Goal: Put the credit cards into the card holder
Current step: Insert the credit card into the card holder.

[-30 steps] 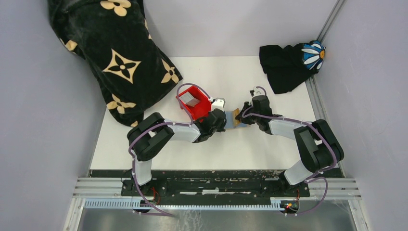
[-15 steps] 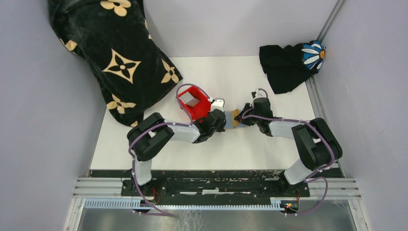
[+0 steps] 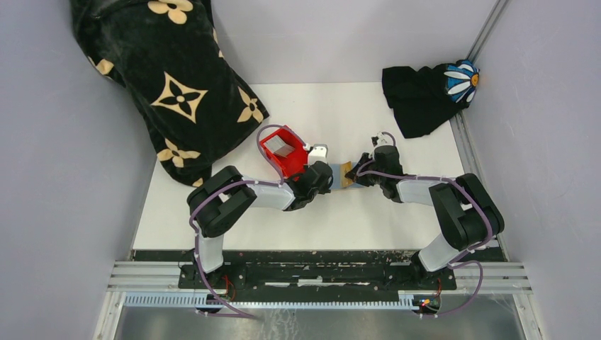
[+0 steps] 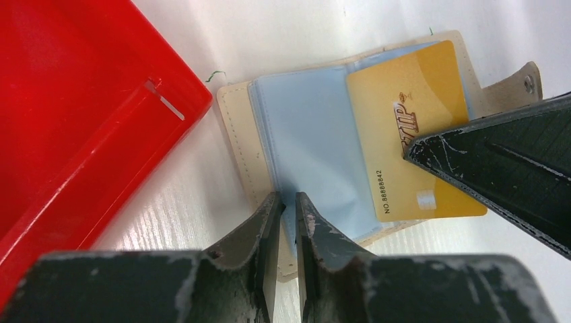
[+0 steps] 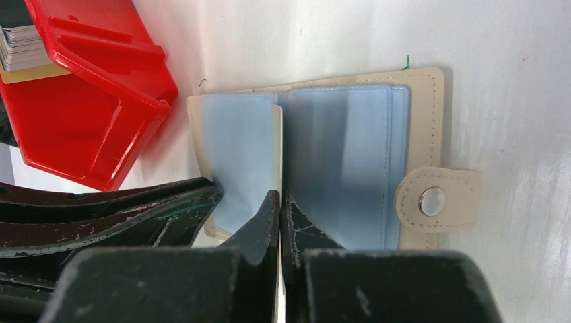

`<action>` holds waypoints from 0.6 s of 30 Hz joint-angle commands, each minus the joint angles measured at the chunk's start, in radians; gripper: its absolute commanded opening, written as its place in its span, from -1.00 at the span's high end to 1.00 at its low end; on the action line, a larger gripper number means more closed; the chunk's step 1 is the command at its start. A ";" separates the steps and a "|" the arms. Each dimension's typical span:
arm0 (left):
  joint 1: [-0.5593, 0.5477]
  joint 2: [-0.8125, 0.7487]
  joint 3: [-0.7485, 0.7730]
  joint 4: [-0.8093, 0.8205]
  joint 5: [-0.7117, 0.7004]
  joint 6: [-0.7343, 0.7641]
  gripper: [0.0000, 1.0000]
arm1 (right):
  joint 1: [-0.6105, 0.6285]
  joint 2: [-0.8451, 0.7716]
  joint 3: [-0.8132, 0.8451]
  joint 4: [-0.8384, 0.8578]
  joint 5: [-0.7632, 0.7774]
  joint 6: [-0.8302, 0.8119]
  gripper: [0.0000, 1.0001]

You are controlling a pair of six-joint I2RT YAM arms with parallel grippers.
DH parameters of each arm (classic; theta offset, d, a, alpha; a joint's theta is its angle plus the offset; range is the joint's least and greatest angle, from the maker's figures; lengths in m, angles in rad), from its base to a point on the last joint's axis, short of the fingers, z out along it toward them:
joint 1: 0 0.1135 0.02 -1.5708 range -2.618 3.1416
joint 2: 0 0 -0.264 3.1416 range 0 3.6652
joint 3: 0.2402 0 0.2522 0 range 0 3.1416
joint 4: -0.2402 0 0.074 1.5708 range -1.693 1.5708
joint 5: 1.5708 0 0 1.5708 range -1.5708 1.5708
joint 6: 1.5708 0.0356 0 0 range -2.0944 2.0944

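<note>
The tan card holder (image 4: 236,128) lies open on the white table between the two arms, its pale blue sleeves (image 5: 350,155) facing up. My left gripper (image 4: 288,202) is shut on the near edge of one sleeve. My right gripper (image 5: 280,198) is shut on a gold credit card (image 4: 411,128), which stands on edge over the holder's middle, its lower edge among the sleeves. From above, the holder (image 3: 345,173) shows as a small pale blue patch between the left gripper (image 3: 332,176) and the right gripper (image 3: 358,174). More credit cards (image 5: 20,42) are stacked in the red bin.
The red bin (image 3: 290,161) stands just left of the holder, touching the left wrist. A black flowered cloth (image 3: 170,78) covers the far left. Another black cloth with a daisy (image 3: 425,92) lies at the far right. The holder's snap tab (image 5: 434,200) sticks out on its right side.
The right gripper has edged slightly down, bringing the card lower over the holder. The left wrist and the red bin have shifted a touch up-left. Both grips are unchanged.
</note>
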 commanded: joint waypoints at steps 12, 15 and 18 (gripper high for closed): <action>0.012 0.059 -0.020 -0.203 -0.059 -0.016 0.55 | -0.005 0.004 0.018 -0.115 0.067 -0.081 0.98; 0.013 0.064 -0.016 -0.209 -0.054 -0.016 0.56 | -0.005 0.004 0.027 -0.129 0.081 -0.092 0.98; 0.012 0.066 -0.016 -0.212 -0.052 -0.015 0.56 | -0.005 0.017 0.034 -0.132 0.072 -0.090 0.98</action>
